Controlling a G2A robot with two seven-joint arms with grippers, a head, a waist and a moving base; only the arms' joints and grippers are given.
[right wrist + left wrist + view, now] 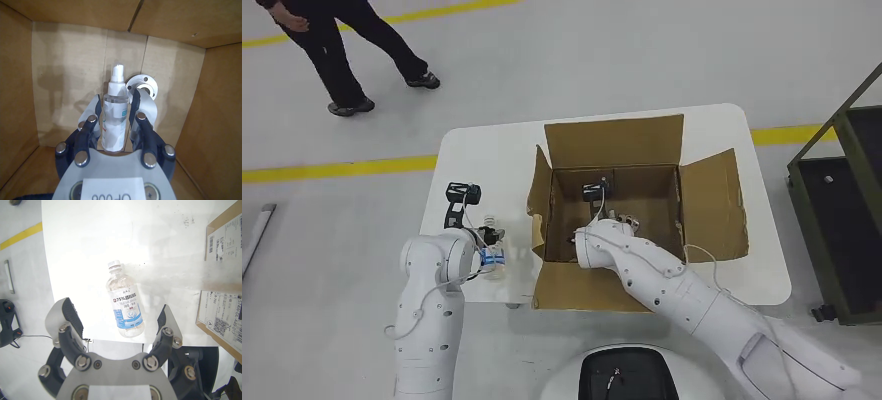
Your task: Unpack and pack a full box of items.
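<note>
Cardboard box (712, 205): stands open on the white table (492, 150), on its right half. The far, right and near flaps are turned outward; the left flap stands more upright.

Right fingers (135, 103): inside the box, on either side of a spray bottle (115, 113) with a clear body and a white pump head under a clear cap.

Metal flange (143, 86): round, with bolt holes, on the box floor just to the right of the spray bottle, partly hidden by one finger.

Box interior: open cardboard floor around the fingers, with the side walls (217, 113) well apart from them on both sides.

Left fingers (72, 315): spread wide, holding nothing, above the table to the left of the box.

Clear plastic bottle (124, 306): lies on its side on the table below the left fingers, touching neither. It has a white cap and a blue-and-white label. Its base is close to the table's near edge and its cap points inward over the table. Open tabletop (94, 247) lies beyond the cap and on both sides. The box's labelled outer wall (217, 317) is well apart from it.

Surroundings: grey floor (642, 50) with a yellow line (332, 170). A dark metal rack (842, 200) stands to the right of the table, apart from it. A black controller (7, 321) with a cable lies on the floor off the table's left edge.
</note>
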